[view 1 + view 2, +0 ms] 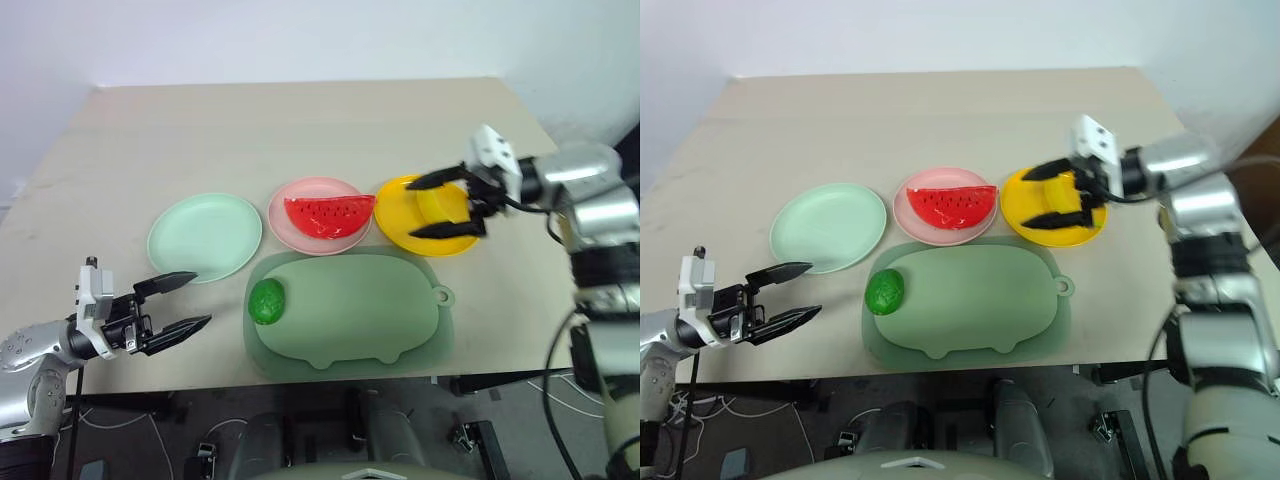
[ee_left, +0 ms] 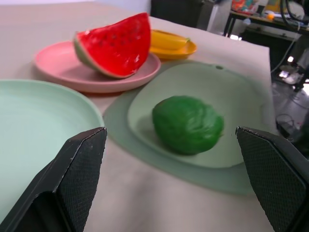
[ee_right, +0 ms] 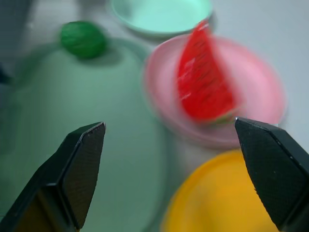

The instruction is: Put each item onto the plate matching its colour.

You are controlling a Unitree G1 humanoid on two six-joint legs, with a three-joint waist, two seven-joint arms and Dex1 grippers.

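We count two of three items placed. The watermelon [image 1: 328, 216] lies on the pink plate [image 1: 290, 231], and the banana [image 2: 168, 40] rests on the yellow plate [image 1: 400, 229]. What is left is the green fruit [image 1: 267, 300], which sits on the pig board [image 1: 372, 310] at its end nearest the green plate [image 1: 205, 235]; that plate holds nothing yet.

Our right claw [image 1: 452, 204] hangs over the yellow plate with fingers spread wide and nothing between them. Our left claw [image 1: 177, 304] stands near the front edge of the surface [image 1: 200, 140], just beside the green plate, fingers likewise apart and empty, pointing toward the green fruit. We judge that fruit to be the left claw's job: grasp it and set it on the green plate.
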